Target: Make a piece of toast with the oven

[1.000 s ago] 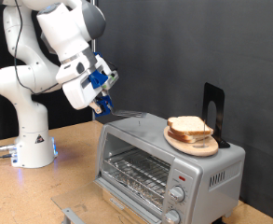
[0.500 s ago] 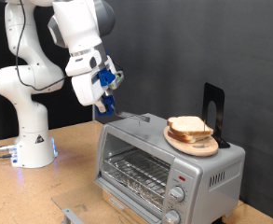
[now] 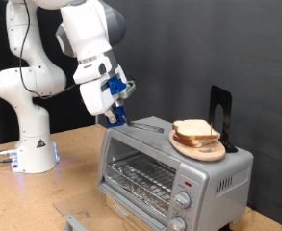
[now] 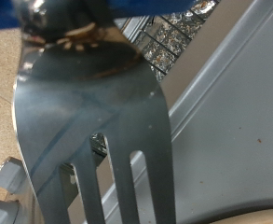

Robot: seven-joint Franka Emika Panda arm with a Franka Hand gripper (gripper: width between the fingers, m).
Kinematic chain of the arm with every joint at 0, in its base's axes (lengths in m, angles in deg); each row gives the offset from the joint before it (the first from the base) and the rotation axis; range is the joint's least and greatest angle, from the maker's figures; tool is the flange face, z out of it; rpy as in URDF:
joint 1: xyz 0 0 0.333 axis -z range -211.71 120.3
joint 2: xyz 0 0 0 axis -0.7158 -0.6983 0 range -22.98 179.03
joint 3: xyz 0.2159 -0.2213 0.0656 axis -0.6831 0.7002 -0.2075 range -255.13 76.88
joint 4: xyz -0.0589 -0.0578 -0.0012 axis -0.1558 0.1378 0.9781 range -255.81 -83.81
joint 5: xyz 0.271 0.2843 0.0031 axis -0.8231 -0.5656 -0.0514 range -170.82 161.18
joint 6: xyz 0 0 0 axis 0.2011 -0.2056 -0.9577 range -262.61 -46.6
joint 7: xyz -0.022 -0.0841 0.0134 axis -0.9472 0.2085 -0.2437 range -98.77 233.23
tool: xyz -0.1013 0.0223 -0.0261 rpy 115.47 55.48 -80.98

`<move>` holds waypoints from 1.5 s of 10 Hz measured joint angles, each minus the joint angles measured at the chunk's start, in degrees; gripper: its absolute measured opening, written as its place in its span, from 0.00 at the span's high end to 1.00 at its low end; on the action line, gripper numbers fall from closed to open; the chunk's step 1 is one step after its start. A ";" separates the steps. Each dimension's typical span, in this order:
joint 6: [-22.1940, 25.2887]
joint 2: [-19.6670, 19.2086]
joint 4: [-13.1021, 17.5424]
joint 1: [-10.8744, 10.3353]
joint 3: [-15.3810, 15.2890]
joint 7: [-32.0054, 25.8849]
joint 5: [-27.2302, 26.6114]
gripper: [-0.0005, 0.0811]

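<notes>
Right now the gripper (image 3: 113, 114) is hanging above the oven (image 3: 174, 166), over its top near the exterior view's left corner, clenched on a fork (image 4: 94, 121) whose tines are filling most of the wrist view. Behind the tines the wire rack (image 4: 169, 42) is showing through the door opening, so the oven appears to be standing open with the rack bare. Bread (image 3: 196, 133) is sitting piled on a wooden plate (image 3: 198, 148) on the oven's top, toward the exterior view's right, just beyond the fork; which slice is the toast I cannot tell, and none is on the rack yet.

Judging from this, the fork is serving as the tool for handling a slice. Doing it well is calling for keeping the tines low and nearly flat, meeting the top slice at its edge rather than stabbing down, and keeping the plate from sliding off the smooth metal top.
</notes>
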 joint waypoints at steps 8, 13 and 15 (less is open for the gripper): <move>-0.96 -2.45 1.31 -0.31 -2.89 0.26 -3.19 0.42; -1.23 -2.39 1.32 -0.30 -3.61 0.22 -4.18 0.42; -1.23 -1.99 1.24 -0.30 -3.60 -0.44 -5.03 0.42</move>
